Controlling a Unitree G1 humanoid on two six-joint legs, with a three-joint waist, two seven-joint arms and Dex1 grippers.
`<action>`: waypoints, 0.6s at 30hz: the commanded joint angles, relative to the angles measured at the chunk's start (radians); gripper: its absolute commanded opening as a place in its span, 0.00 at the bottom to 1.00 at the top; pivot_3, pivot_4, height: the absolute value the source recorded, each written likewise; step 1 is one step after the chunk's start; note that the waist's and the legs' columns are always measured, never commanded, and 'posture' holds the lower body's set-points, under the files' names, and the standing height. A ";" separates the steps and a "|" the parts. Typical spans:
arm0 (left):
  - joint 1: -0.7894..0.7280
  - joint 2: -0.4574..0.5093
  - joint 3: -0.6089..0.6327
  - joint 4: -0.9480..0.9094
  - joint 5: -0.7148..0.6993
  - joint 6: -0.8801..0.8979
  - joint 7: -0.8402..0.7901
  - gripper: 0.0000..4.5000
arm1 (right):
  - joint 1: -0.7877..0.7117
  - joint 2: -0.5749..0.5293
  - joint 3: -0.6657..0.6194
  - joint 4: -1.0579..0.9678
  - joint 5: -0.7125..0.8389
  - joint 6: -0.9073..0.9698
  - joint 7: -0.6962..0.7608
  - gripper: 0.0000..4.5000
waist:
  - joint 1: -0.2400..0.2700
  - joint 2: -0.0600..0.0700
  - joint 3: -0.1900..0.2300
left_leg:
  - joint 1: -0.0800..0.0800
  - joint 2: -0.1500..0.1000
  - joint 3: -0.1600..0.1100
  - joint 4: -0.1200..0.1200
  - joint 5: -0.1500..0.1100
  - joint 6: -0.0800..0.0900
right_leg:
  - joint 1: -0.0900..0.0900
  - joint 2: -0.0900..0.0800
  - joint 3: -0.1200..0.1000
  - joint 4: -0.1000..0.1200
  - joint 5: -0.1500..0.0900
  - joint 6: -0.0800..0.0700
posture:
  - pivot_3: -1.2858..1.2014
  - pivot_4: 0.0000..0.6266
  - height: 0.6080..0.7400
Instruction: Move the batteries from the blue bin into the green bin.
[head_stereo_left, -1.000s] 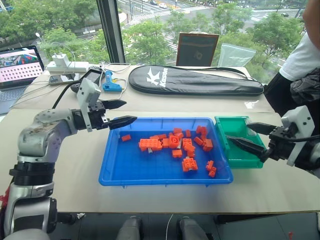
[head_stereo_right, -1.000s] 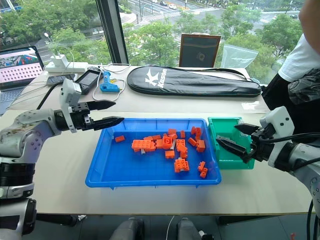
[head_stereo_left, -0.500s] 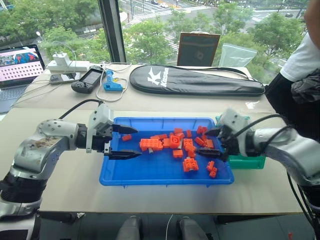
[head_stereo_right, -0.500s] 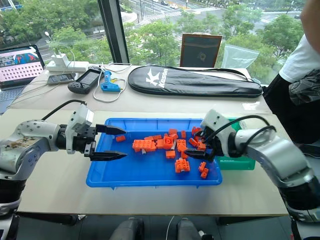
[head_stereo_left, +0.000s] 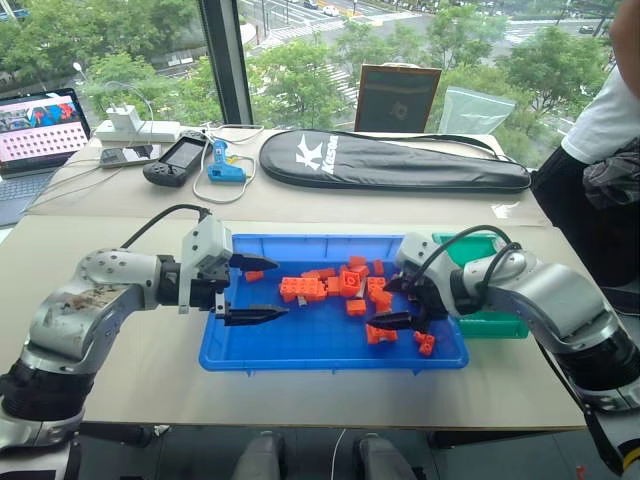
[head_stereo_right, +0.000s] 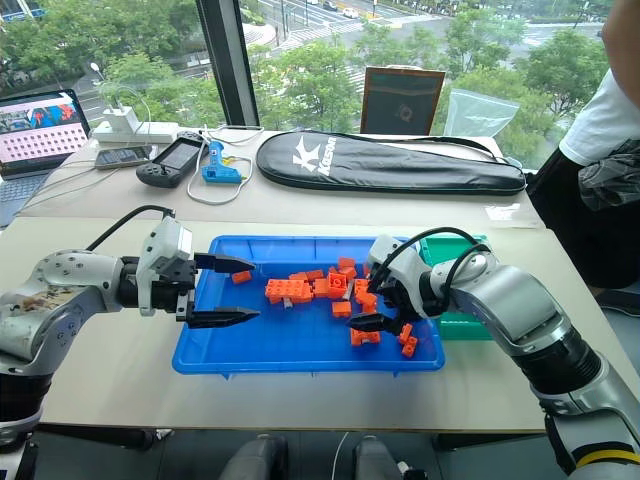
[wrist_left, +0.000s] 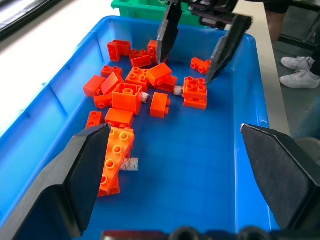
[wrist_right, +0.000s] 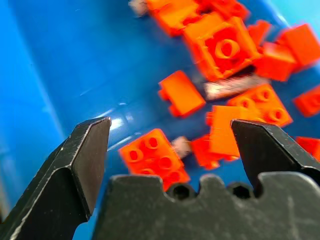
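Observation:
The blue bin (head_stereo_left: 300, 342) lies mid-table, strewn with orange bricks (head_stereo_left: 345, 284). Among them lie small silver batteries: one (wrist_left: 129, 164) beside a long brick near my left gripper, another (wrist_left: 144, 97) further in, and one (wrist_right: 235, 86) under a big brick ahead of my right gripper. My left gripper (head_stereo_left: 272, 290) hovers open over the bin's left end, nothing between its fingers. Over the brick pile at the bin's right side, my right gripper (head_stereo_left: 385, 303) is open and empty, pointing down. The green bin (head_stereo_left: 502, 324) sits against the blue bin's right side, partly hidden by my right arm.
A black racket bag (head_stereo_left: 390, 160) lies across the far table, with a game controller (head_stereo_left: 178, 155), a blue tool (head_stereo_left: 222, 165) and a laptop (head_stereo_left: 40, 130) at the far left. A person (head_stereo_left: 610, 120) stands at the right edge.
My right gripper swung left from over the green bin down onto the brick pile in the blue bin. My left gripper dropped from the bin's far-left corner to inside its left end. Both stayed open.

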 joint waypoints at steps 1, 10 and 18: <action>-0.001 0.003 0.027 -0.029 -0.009 -0.028 0.003 1.00 | 0.013 -0.027 0.031 -0.057 -0.046 -0.091 0.054 0.99 | 0.000 0.000 0.000 | 0.000 0.000 0.000 0.000 0.000 0.000 | 0.000 0.000 0.000 0.000 0.000 0.000 | 0.52 0.24 0.95; -0.018 0.000 0.013 -0.023 -0.013 -0.032 -0.008 1.00 | 0.041 -0.034 0.139 0.011 -0.228 -0.293 0.129 0.99 | 0.000 -0.001 0.000 | 0.000 0.000 0.000 0.000 0.000 0.000 | 0.000 0.000 0.000 0.000 0.000 0.000 | 0.52 0.24 0.95; -0.020 0.003 0.017 -0.022 -0.014 -0.033 -0.008 1.00 | 0.050 0.002 0.139 0.072 -0.285 -0.336 0.163 0.59 | 0.000 -0.001 0.000 | 0.000 0.000 0.000 0.000 0.000 0.000 | 0.000 0.000 0.000 0.001 0.000 0.000 | 0.52 0.24 0.95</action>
